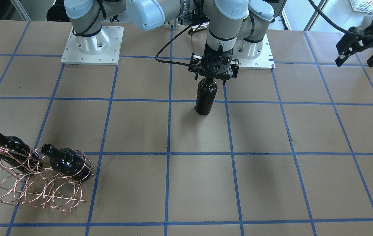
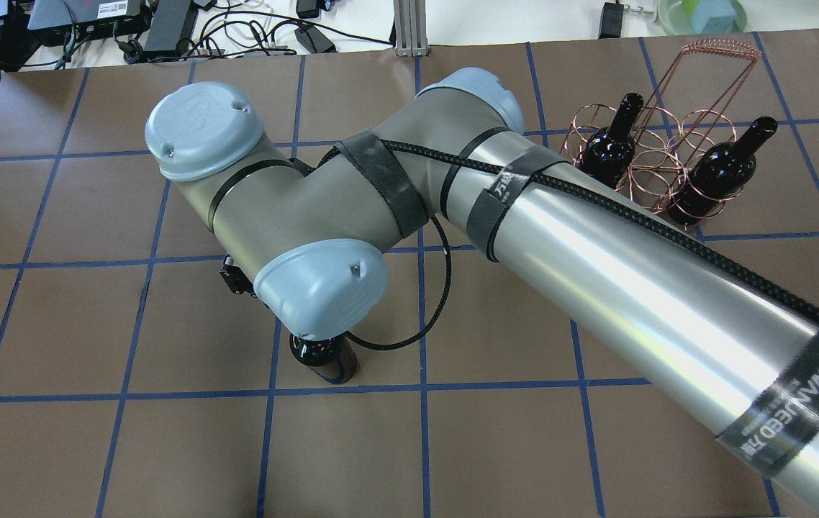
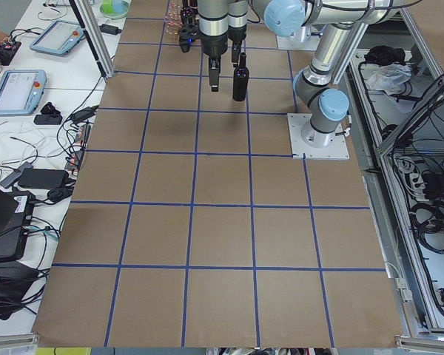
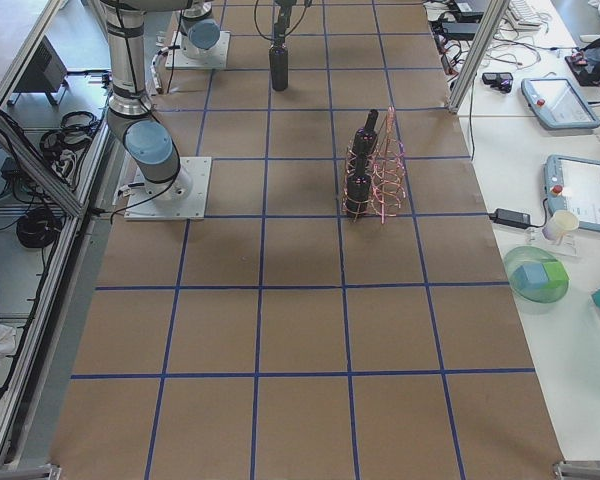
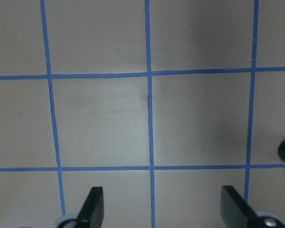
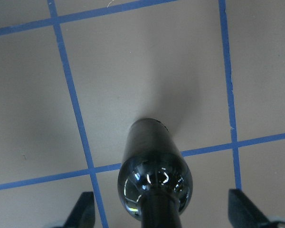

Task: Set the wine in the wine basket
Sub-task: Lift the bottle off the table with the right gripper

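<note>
My right claw [image 6: 164, 213] stands wide, the wine [image 6: 154, 156] neck centred between its fingers [image 6: 84, 213]; I'd close squarely, then lift straight.

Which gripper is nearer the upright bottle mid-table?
Right. The right gripper is directly over the upright bottle, fingers open either side of its neck. The left gripper hangs open well off to the side, clear of it.
</note>
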`<state>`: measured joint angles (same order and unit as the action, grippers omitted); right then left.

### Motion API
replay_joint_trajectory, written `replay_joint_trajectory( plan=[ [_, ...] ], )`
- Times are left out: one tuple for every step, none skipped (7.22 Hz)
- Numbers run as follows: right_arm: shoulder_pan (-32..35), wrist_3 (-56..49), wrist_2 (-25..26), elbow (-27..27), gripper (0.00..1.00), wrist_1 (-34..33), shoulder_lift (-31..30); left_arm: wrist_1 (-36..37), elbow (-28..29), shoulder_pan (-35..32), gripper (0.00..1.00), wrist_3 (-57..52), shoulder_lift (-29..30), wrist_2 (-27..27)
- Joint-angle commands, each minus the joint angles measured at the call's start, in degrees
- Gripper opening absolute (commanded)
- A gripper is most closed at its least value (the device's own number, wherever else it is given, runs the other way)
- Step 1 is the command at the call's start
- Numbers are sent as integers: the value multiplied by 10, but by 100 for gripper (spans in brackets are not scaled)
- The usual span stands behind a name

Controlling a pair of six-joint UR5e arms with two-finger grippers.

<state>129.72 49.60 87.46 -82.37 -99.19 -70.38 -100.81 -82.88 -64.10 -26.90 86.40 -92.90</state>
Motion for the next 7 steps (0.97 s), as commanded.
replay_joint_trajectory(
  plan=[
    [0,2,-1,-1,87,-5,0,0,0,0,88,0,0,0],
    [0,2,-4,-1,75,-5,0,0,0,0,88,0,0,0],
    [0,3,-16,-1,70,-6,0,0,-1,0,88,0,0,0],
    [0,2,-17,-1,70,-5,0,0,-1,0,88,0,0,0],
    [0,2,-17,-1,70,-5,1,0,-1,0,88,0,0,0],
    [0,2,-18,-1,66,-5,0,0,-1,0,88,0,0,0],
    [0,2,-20,-1,57,-4,0,0,-1,0,88,0,0,0]
  ],
)
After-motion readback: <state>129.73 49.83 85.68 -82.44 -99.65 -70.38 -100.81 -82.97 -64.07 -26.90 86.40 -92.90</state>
